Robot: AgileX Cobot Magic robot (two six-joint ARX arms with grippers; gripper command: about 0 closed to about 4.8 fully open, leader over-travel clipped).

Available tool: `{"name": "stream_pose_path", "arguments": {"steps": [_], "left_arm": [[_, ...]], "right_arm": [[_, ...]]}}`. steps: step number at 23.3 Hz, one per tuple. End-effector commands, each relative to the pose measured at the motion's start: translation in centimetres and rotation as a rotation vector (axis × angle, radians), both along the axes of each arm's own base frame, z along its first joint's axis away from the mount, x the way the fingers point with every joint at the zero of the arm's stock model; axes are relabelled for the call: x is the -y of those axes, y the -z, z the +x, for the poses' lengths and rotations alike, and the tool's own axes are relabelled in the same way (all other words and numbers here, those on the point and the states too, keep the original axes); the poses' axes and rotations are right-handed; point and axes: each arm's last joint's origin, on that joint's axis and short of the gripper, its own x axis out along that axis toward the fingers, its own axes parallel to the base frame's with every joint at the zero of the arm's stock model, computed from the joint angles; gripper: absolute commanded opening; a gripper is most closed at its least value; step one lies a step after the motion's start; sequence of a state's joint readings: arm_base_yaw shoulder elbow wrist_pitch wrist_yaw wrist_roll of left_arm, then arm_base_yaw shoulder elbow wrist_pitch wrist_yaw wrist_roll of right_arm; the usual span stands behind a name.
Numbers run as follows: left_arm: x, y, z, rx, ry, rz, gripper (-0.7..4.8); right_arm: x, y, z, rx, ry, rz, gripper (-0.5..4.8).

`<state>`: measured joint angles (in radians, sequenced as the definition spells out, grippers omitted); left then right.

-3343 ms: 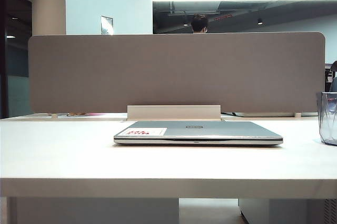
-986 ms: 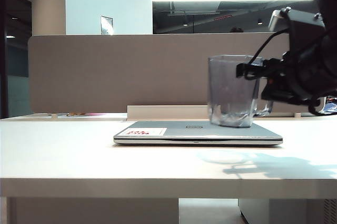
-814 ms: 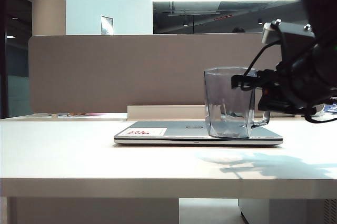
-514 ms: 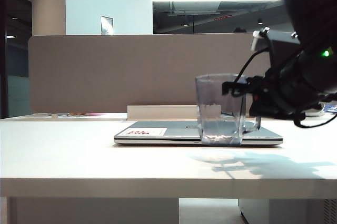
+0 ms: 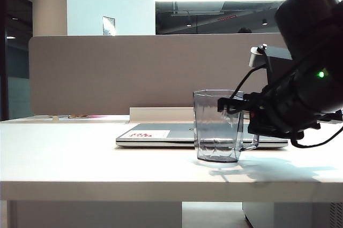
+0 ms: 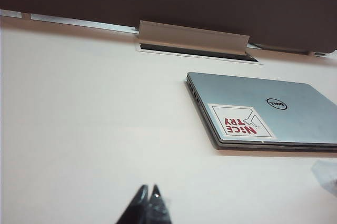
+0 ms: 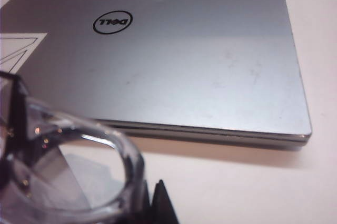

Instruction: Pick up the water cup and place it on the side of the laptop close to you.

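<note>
Surface (image 5: 80, 164): white, wide, carrying all items; a grey partition panel (image 5: 107, 73) stands along its far edge behind the laptop. Laptop (image 5: 161, 134): slim, silver-grey, lid closed, lying flat; round logo at lid centre, white sticker (image 6: 241, 122) with red print near one lid corner. Right arm: dark bulk on the laptop's right, green light showing, cable looped above the wrist. Water cup (image 5: 217, 126): transparent grey-blue, upright, on the near side of the laptop just in front of its front edge; base at or barely above the surface, contact not discernible; handle turned toward the right gripper (image 5: 236, 107). Right fingers: closed upon the water cup's handle; in the right wrist view only the clear handle (image 7: 105, 145) and the dark fingertips (image 7: 160, 205) show, the rest cut off. Left gripper (image 6: 147, 203): clear of the laptop, above bare surface; fingers together, tips only visible at the frame edge, holding nothing.
</note>
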<state>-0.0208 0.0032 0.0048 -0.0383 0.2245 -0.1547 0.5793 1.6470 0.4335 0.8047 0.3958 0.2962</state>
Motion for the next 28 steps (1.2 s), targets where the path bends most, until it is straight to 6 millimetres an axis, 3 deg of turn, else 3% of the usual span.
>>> {"name": "stream_pose_path", "arguments": {"steps": [1, 9, 14, 28], "left_arm": [[0.04, -0.20, -0.02, 0.011, 0.008, -0.004, -0.06], [0.04, -0.19, -0.02, 0.011, 0.007, -0.004, -0.06], [0.04, -0.19, -0.02, 0.011, 0.008, -0.003, -0.06], [0.03, -0.19, -0.02, 0.011, 0.007, -0.004, -0.06]], "right_arm": [[-0.18, 0.18, 0.25, 0.023, 0.006, 0.015, -0.05], [-0.24, 0.49, 0.32, 0.021, 0.000, 0.011, 0.01], [-0.24, 0.49, 0.32, 0.023, -0.003, 0.003, 0.46], [-0.87, 0.44, -0.04, 0.025, -0.039, 0.008, 0.65]]}}
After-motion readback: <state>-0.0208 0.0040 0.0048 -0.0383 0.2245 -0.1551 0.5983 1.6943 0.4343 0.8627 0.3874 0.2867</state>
